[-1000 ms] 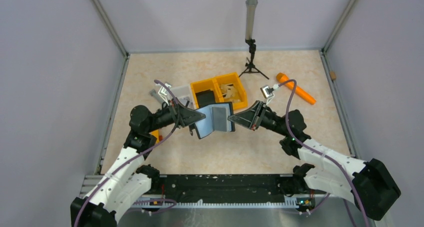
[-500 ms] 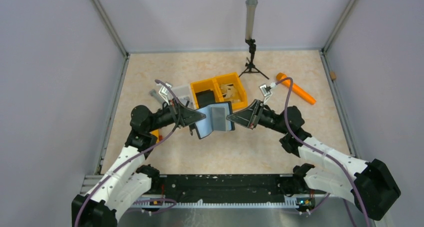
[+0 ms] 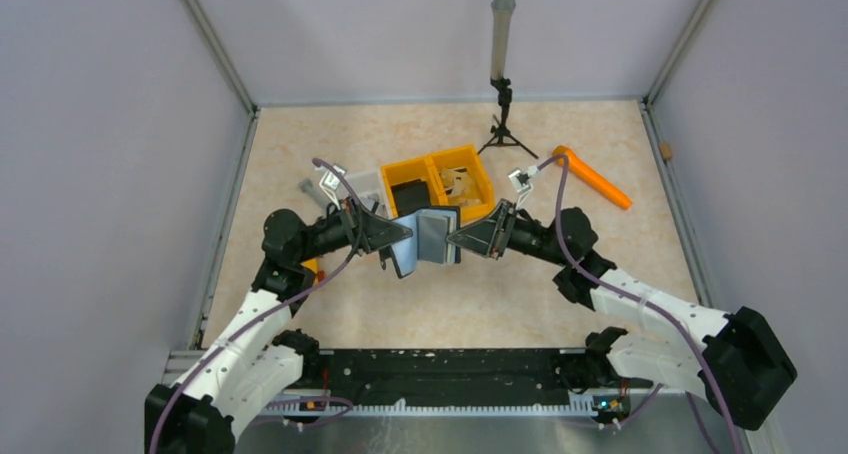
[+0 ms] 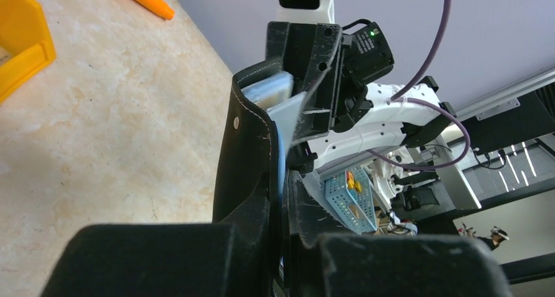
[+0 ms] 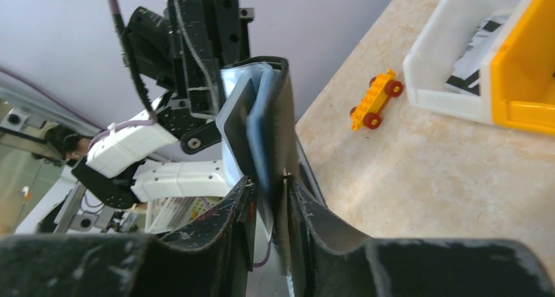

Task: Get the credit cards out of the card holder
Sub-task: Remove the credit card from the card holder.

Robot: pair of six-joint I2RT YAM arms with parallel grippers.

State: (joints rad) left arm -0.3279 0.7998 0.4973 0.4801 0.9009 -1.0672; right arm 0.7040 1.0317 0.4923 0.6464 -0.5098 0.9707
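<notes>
**Gripping the holder (image 3: 430, 239) from both sides**

The holder is held up over the middle of the table (image 3: 520, 294), half folded, with its fold running away from the arm bases. Its left flap is pinched by the left gripper (image 3: 392, 236), whose jaws are pressed together. The right flap's edge is straddled by the right gripper (image 3: 462, 240), and the cards (image 5: 243, 120) reach in between its jaws. Whether it pinches anything cannot be told. The right arm is judged better placed for a card to be drawn out rightward.

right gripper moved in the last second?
Yes. The right gripper shifted slightly left, and the card holder is folded slightly narrower.
</notes>
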